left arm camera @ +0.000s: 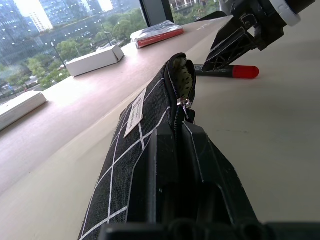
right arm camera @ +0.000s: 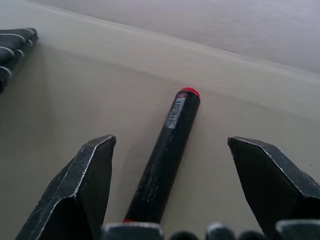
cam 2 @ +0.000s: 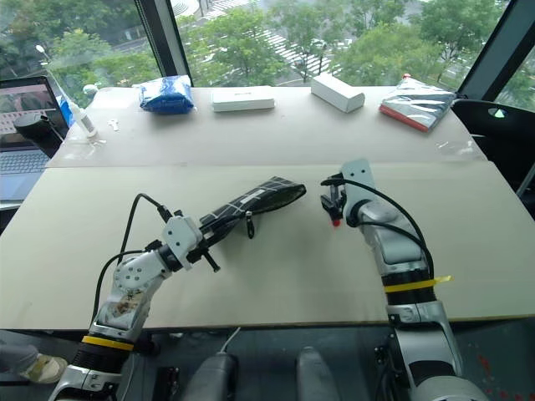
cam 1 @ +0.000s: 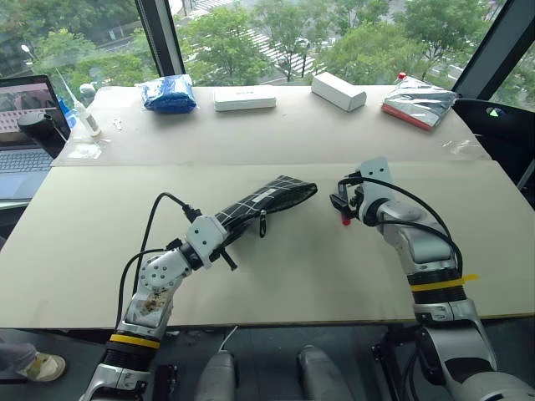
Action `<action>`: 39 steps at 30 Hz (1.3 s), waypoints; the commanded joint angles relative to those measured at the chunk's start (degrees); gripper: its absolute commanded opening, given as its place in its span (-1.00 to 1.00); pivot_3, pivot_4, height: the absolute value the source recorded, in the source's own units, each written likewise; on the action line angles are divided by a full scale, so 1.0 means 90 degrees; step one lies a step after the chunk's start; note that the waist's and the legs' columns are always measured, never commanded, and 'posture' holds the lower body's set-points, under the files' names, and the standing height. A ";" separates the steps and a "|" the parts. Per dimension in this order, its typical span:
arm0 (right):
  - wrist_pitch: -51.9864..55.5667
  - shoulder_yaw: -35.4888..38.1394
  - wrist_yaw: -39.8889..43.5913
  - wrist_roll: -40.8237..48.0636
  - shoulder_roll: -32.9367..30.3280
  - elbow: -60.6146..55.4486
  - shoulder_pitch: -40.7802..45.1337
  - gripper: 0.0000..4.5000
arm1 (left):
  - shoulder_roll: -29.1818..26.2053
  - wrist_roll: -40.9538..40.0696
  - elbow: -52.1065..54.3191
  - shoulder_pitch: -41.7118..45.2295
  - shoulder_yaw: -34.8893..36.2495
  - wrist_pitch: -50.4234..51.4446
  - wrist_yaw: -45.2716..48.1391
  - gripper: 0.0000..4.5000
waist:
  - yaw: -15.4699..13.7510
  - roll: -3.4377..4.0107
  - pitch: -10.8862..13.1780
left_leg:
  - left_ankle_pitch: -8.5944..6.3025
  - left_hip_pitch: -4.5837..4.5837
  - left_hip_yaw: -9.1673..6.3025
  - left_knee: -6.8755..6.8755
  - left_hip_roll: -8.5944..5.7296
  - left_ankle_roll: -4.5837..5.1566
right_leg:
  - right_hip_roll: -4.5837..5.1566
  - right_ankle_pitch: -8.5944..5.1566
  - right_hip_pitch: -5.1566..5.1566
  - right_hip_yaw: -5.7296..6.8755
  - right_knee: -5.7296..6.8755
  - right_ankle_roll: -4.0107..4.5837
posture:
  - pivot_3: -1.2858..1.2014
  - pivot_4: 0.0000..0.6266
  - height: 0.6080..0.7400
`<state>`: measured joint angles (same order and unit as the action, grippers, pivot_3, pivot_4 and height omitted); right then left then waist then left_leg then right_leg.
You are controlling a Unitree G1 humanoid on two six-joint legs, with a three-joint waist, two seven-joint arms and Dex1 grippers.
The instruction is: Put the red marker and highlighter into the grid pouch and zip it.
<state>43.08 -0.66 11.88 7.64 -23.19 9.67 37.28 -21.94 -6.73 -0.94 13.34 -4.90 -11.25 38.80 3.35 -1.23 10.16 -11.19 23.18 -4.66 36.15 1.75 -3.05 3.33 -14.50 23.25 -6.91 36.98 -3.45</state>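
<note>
One grid pouch (cam 1: 266,200), one red marker (right arm camera: 164,158), two grippers.

The pouch sits at centre frame in the head views, raised at a slant, its near end clamped in the left gripper (left arm camera: 176,145), whose fingers are closed tight on the fabric by the zipper. The far end is unzipped and gaping. One zipper pull strap (cam 1: 262,224) hangs below it.

The spotted lining shows pale green inside the pouch mouth in the left wrist view; the highlighter is not in sight.

The marker lies flat on the table (cam 1: 301,284), right of centre, just beyond the pouch's open end. The right gripper (right arm camera: 170,165) stands over it with fingers spread wide, one on each side, neither touching it in the right wrist view. The marker's near end is cut off by the gripper body; in the head views just its red tip peeks out under the gripper.

Along the upper edge of the table: one blue packet (cam 1: 168,93), two white boxes (cam 1: 244,99) (cam 1: 338,90), one silver-and-red packet (cam 1: 419,104). One laptop (cam 1: 25,125), cropped, at upper left.
</note>
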 commanded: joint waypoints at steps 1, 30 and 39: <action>0.0071 0.0189 -0.0141 -0.0069 0.0111 -0.0023 0.0090 0.77 | -0.0010 -0.0008 0.0176 0.0043 0.0044 -0.0105 -0.0050 -1.00 | 0.0018 0.0000 0.0000 | 0.0000 -0.0001 0.0000 -0.0001 0.0000 0.0000 | 0.0000 0.0000 0.0000 0.0000 0.0000 0.0000 | 0.03 -0.52 1.00; -0.0024 0.0333 -0.0243 -0.0126 0.0457 0.0179 -0.0167 -0.75 | -0.0030 0.0005 0.0156 0.0097 0.0052 -0.0108 -0.0061 -1.00 | 0.0043 0.0000 0.0000 | 0.0000 -0.0001 -0.0001 -0.0004 0.0000 0.0000 | 0.0000 -0.0001 -0.0002 0.0001 -0.0001 -0.0002 | 0.03 -0.52 1.00; -0.4198 -0.0417 0.1740 -0.0916 -0.1206 -0.0583 -0.0211 -0.75 | -0.0059 -0.0106 0.0205 0.0121 0.0037 -0.0069 0.0068 -1.00 | 0.0058 0.0004 0.0003 | 0.0000 0.0005 0.0002 -0.0008 -0.0001 0.0000 | 0.0001 -0.0002 0.0003 -0.0001 -0.0013 -0.0004 | 0.03 -0.52 1.00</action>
<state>17.05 -4.00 22.46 1.54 -30.28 8.53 34.81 -22.20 -6.83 -0.92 13.62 -4.92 -11.25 39.04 3.87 -1.20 10.18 -11.19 23.22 -4.65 36.08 1.74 -3.05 3.34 -14.53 23.28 -6.91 36.85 -3.50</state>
